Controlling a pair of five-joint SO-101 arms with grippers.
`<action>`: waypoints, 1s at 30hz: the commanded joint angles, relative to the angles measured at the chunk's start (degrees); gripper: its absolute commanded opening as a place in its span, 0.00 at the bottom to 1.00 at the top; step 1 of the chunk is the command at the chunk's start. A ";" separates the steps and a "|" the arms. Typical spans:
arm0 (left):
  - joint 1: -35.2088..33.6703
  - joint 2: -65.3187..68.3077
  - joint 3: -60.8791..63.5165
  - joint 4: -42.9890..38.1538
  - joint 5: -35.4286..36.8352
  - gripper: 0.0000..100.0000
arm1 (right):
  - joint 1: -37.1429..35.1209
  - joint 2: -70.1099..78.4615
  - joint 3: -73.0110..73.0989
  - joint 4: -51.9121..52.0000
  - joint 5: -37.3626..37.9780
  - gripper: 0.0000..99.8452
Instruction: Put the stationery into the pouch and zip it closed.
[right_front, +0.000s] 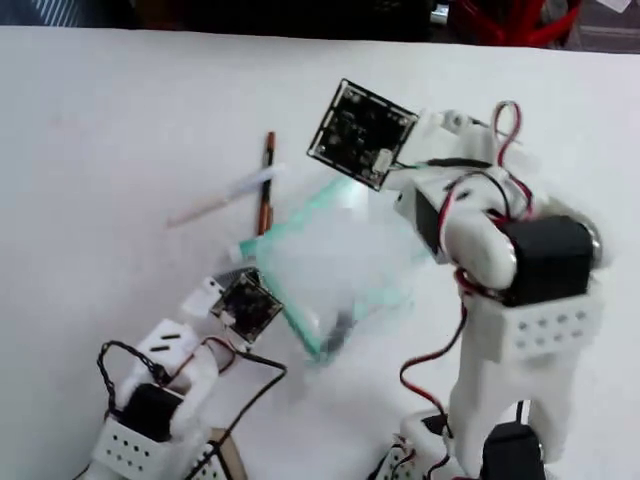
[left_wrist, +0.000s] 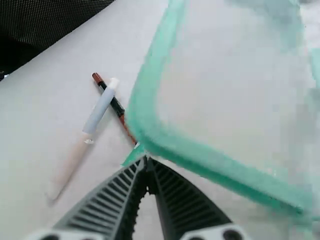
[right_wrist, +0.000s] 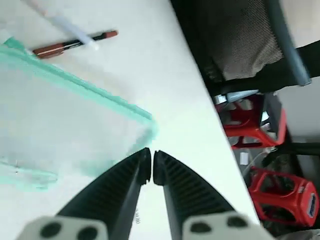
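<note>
A translucent pouch (right_front: 340, 260) with green edging lies mid-table between the two arms. My left gripper (left_wrist: 146, 165) is shut at the pouch's near corner, with a small green tab (left_wrist: 132, 155) of the pouch (left_wrist: 225, 100) pinched at its tips. My right gripper (right_wrist: 151, 160) is shut and empty near the opposite corner of the pouch (right_wrist: 75, 115). A brown pen (right_front: 266, 185) and a white pen (right_front: 225, 197) lie crossed on the table just beyond the pouch, outside it. The same brown pen (left_wrist: 112, 100) and white pen (left_wrist: 92, 122) appear past the left gripper.
A small dark piece (right_front: 340, 330) shows at the pouch's near edge. The white table (right_front: 120, 120) is bare to the far left. Red stools (right_wrist: 280, 185) and a dark chair (right_wrist: 240, 45) stand beyond the table's far edge.
</note>
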 joint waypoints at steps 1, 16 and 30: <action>0.13 -0.40 -1.49 -0.53 -0.35 0.02 | -0.04 -1.63 6.33 -0.57 -0.53 0.02; -14.64 -0.40 -7.56 6.33 0.09 0.02 | 1.80 -1.63 31.38 -6.29 -8.00 0.26; -22.55 -0.40 -4.48 3.34 0.00 0.02 | 1.63 -25.36 72.35 -11.03 10.37 0.26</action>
